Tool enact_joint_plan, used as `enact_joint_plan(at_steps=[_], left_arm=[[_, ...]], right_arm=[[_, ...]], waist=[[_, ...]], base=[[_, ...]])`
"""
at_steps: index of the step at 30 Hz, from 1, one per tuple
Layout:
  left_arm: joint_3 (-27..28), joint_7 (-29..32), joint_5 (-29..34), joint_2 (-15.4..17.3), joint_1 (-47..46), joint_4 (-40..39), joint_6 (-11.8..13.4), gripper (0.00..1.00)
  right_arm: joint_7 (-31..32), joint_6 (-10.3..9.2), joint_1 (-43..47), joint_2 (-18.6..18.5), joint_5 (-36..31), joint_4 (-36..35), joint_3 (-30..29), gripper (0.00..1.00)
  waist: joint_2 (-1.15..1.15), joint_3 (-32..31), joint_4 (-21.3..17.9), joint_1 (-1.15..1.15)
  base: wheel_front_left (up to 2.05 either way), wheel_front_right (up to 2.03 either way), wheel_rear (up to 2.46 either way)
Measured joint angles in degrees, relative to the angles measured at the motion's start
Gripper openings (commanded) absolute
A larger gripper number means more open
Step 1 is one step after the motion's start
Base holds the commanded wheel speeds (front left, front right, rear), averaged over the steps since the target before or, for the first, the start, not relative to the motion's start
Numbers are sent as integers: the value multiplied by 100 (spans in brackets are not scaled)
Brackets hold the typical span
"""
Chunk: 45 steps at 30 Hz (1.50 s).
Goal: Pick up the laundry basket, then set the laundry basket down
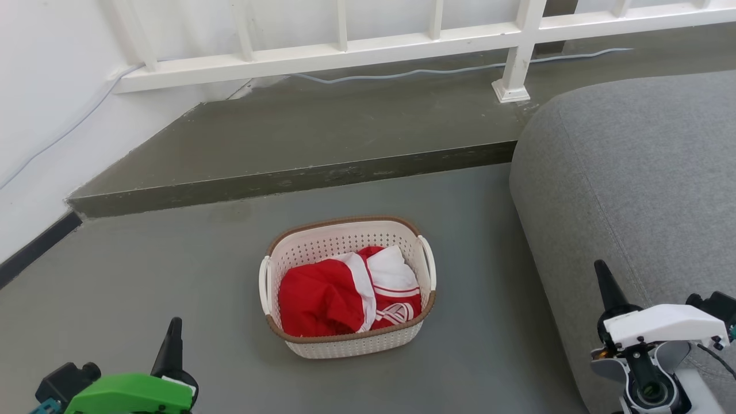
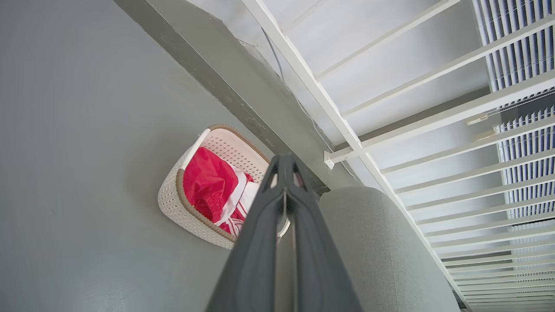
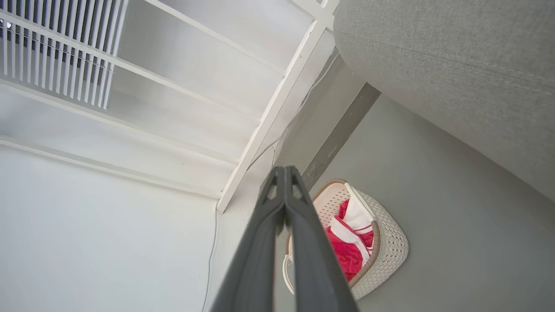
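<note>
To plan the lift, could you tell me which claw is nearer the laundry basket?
Left, it seems. The left claw hangs left of the laundry basket; the right claw is farther off, over the grey sofa.

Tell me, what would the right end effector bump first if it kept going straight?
Probably the raised grey concrete step below the white slatted railing. The shut right end effector points past the cream perforated plastic laundry basket, though depth is unclear.
</note>
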Motion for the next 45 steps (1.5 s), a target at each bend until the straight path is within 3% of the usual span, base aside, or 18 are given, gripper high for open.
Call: enact_joint_plan(at_steps=[45], left_arm=[[536,654,-2920,30,-573,355,-517,0]], right_arm=[[749,533,-243,225,2811,-26,-1002,0]], waist=[[0,-16,52,0]], base=[[0,0,0]])
